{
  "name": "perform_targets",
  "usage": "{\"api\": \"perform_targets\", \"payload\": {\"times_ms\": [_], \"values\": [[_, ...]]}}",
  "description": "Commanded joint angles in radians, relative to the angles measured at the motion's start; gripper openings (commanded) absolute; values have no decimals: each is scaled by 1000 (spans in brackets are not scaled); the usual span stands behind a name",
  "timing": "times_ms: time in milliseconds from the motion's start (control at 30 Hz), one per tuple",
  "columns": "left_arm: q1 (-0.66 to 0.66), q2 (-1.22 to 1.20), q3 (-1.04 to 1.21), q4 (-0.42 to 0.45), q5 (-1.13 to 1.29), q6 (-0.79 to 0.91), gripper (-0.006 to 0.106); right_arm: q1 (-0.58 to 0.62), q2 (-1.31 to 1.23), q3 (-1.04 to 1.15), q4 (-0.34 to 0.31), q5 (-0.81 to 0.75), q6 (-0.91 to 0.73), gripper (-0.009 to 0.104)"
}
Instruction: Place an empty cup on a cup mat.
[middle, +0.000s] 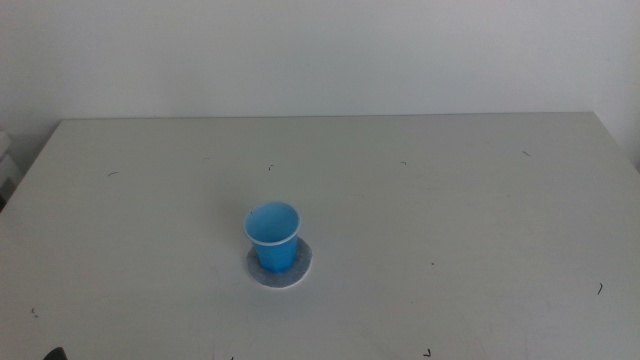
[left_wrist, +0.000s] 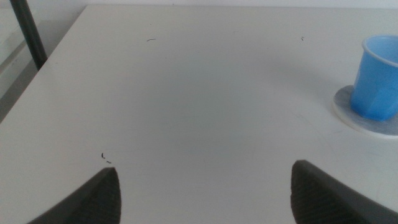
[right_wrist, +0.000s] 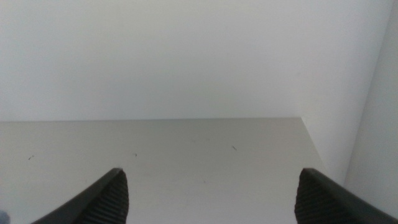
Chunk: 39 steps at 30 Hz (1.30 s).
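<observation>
Left tool (left_wrist: 202, 196): in its own wrist view the two dark jaws stand wide apart with nothing between them, only bare table. Off to one side of that view sits the small bright blue tapered paper cup (left_wrist: 378, 78), upright, on the flat round mottled grey cup mat (left_wrist: 348, 104) with its pale edge. The tool is well apart from both and touches neither. A dark post (left_wrist: 28, 32) shows beyond the table's far corner.

Right tool (right_wrist: 211, 196): in the right wrist view its jaws are likewise spread wide and empty. I see only the white table (right_wrist: 186, 149), its far edge and a plain wall behind. No cup or mat in this view, so this arm, still moving, is pointed away from the work.

Middle view: neither arm reaches into the frame; only a dark sliver at the bottom edge on the left, too small to name. The cup (middle: 272, 236) stands upright near the table's centre, its base on the mat (middle: 298, 272), which shows as a pale crescent around the cup's near side. The cup looks empty, blue inside, thin white rim.

My reading: the placement is done. The cup rests on the mat, somewhat off-centre toward the mat's far left. Both tools are released and clear. Nothing seems left except, perhaps, parking the arms.
</observation>
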<state>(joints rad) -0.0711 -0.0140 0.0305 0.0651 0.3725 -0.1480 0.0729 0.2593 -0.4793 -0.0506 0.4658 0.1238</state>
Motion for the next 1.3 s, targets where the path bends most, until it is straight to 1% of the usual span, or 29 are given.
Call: {"api": "perform_targets", "payload": {"times_ms": [0,367,433,500,600,700,867,1067,1233,1267], "values": [[1,-9,-6,0,-67,-11,105,-6,-66,44,-7,-146,-35,88],[1,-9,-6,0,-67,-11,105,-6,-296,306,-14,-148,-34,87],[1,-9,-6,0,-67,-11,105,-6,-294,341,-15,-160,-34,87],[1,-5,-6,0,-67,-11,105,-5,-296,376,-26,-169,-34,87],[1,-5,-6,0,-67,-11,105,-5,-296,428,-72,-193,-34,87],[1,-5,-6,0,-67,-11,105,-5,-296,470,-95,-206,-34,87],[1,-5,-6,0,-67,-11,105,-5,-296,501,-86,-196,-34,87],[1,-5,-6,0,-67,-11,105,-5,-296,501,1,-202,-34,87],[1,-5,-6,0,-67,-11,105,-5,-296,501,4,-202,-34,87],[1,-5,-6,0,-67,-11,105,-5,-296,501,-18,-202,-34,87]]}}
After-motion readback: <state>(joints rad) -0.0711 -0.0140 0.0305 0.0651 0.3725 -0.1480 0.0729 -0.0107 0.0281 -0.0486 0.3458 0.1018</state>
